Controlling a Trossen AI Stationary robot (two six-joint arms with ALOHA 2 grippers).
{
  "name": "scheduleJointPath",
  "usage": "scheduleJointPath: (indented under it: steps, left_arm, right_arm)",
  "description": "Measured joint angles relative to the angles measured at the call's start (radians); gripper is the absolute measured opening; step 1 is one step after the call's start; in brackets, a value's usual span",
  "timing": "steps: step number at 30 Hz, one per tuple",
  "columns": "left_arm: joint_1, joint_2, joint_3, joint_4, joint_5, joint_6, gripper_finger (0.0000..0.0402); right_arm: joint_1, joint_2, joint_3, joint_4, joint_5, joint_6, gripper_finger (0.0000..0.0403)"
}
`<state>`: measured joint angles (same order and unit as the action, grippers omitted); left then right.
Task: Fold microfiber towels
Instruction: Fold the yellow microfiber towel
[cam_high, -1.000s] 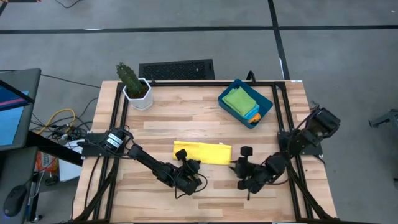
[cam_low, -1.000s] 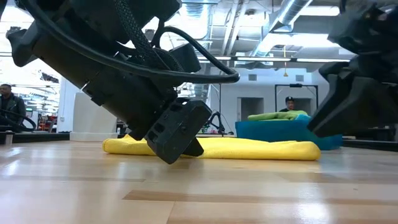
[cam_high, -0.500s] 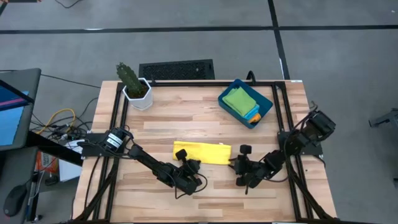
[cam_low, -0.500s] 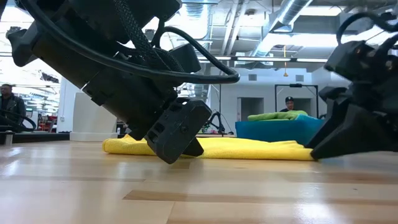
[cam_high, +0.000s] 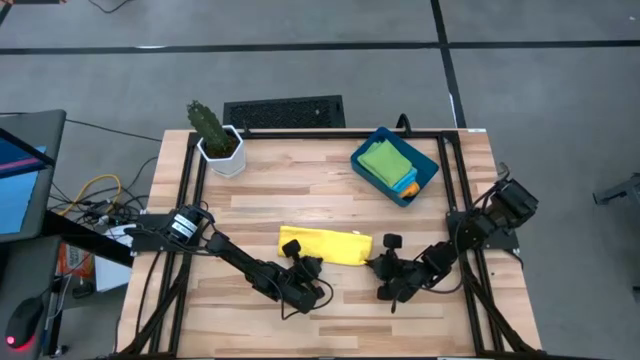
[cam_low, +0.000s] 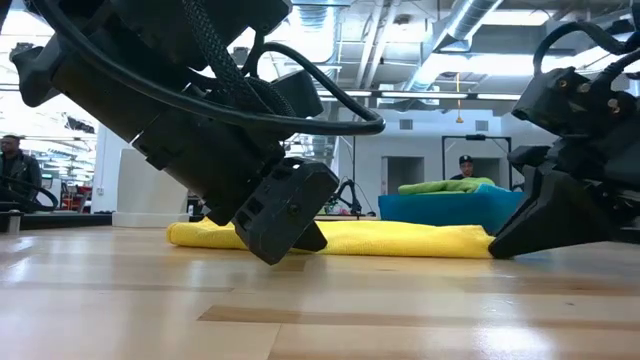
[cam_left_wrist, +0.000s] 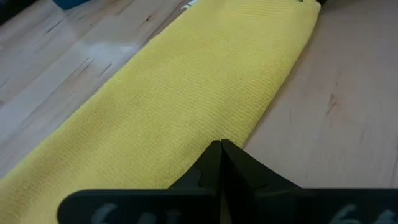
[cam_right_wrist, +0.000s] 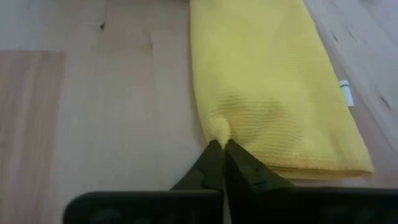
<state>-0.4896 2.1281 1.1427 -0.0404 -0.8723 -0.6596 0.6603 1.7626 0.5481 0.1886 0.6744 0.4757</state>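
Observation:
A bright yellow towel (cam_high: 325, 245) lies on the wooden table, folded into a long strip that runs left to right. My left gripper (cam_high: 302, 264) is shut at the strip's near long edge, left of its middle; it also shows in the left wrist view (cam_left_wrist: 221, 148). My right gripper (cam_high: 377, 266) is shut at the strip's right end; it also shows in the right wrist view (cam_right_wrist: 222, 146). A green towel (cam_high: 385, 160) lies on an orange towel (cam_high: 408, 183) in the dark teal bin (cam_high: 428, 175) at the far right. My left gripper has its shut fingertips on the towel's near long edge (cam_left_wrist: 239, 146), coming slanting down from the table's near side. The tips hide how many layers they have. The towel lies flat on the table. My right gripper pinches the towel's right end at its near corner (cam_right_wrist: 217, 130) between its fingertips, coming low from the table's right and near side. The cloth puckers at the tips. How many layers it has I cannot tell. The towel lies on the table.
A potted cactus (cam_high: 215, 140) stands at the far left corner and a black slotted object (cam_high: 283, 112) lies at the far edge. Bare wood lies in front of the towel and to its left. People (cam_low: 12, 165) show in the room behind.
My right gripper has come down to the yellow towel's right end, moving only a little sideways, and has closed. The left gripper and the towel have kept still.

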Motion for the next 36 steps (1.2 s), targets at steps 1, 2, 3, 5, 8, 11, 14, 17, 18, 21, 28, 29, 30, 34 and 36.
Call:
scheduleJointPath:
  steps: [1, 2, 3, 5, 8, 11, 14, 17, 18, 21, 28, 29, 30, 34, 36]
  left_arm:
    - [0.000, 0.000, 0.000, 0.000, 0.000, 0.000, 0.0000]
    - [0.000, 0.000, 0.000, 0.000, 0.000, 0.001, 0.0000]
    - [0.000, 0.000, 0.000, 0.000, 0.001, 0.004, 0.0000]
    - [0.000, 0.000, 0.000, 0.000, 0.000, 0.009, 0.0000]
    - [0.000, 0.000, 0.000, 0.001, 0.001, 0.012, 0.0000]
    - [0.000, 0.000, 0.000, 0.002, 0.001, 0.013, 0.0000]
    - [0.000, 0.000, 0.000, 0.003, 0.001, 0.017, 0.0000]
    - [0.000, 0.000, 0.000, 0.004, 0.000, 0.019, 0.0000]
    - [0.000, 0.000, 0.000, 0.004, 0.001, 0.022, 0.0000]
    - [0.000, 0.000, 0.000, 0.004, 0.001, 0.024, 0.0000]
    - [-0.002, 0.001, 0.013, -0.002, -0.004, 0.138, 0.0000]
    - [-0.002, 0.002, 0.019, -0.003, -0.003, 0.157, 0.0000]
    - [-0.002, 0.002, 0.026, -0.003, -0.003, 0.175, 0.0000]
    - [-0.005, 0.002, 0.070, -0.037, 0.001, 0.224, 0.0000]
    - [-0.011, 0.000, 0.101, -0.080, -0.006, 0.247, 0.0000]
  right_arm:
    - [0.000, -0.010, 0.006, -0.005, -0.008, -0.019, 0.0015]
    - [-0.003, -0.017, 0.012, -0.011, -0.013, -0.031, 0.0015]
    - [-0.008, -0.025, 0.018, -0.020, -0.014, -0.041, 0.0017]
    - [-0.020, -0.049, 0.023, -0.032, -0.026, -0.081, 0.0020]
    - [-0.053, -0.088, 0.046, -0.017, -0.032, -0.159, 0.0010]
    - [-0.098, -0.099, 0.071, -0.014, -0.027, -0.244, 0.0011]
    - [-0.152, -0.099, 0.105, 0.007, -0.067, -0.330, 0.0017]
    - [-0.206, -0.083, 0.133, 0.052, -0.150, -0.418, 0.0012]
    - [-0.221, -0.083, 0.141, 0.057, -0.170, -0.446, 0.0010]
    - [-0.262, -0.086, 0.173, 0.095, -0.208, -0.519, 0.0009]
    - [-0.325, -0.086, 0.228, 0.129, -0.311, -0.607, 0.0016]
    - [-0.332, -0.086, 0.229, 0.141, -0.330, -0.612, 0.0013]
    - [-0.338, -0.086, 0.229, 0.152, -0.342, -0.617, 0.0012]
    - [-0.352, -0.086, 0.229, 0.164, -0.356, -0.616, 0.0016]
    - [-0.356, -0.086, 0.229, 0.164, -0.363, -0.610, 0.0020]
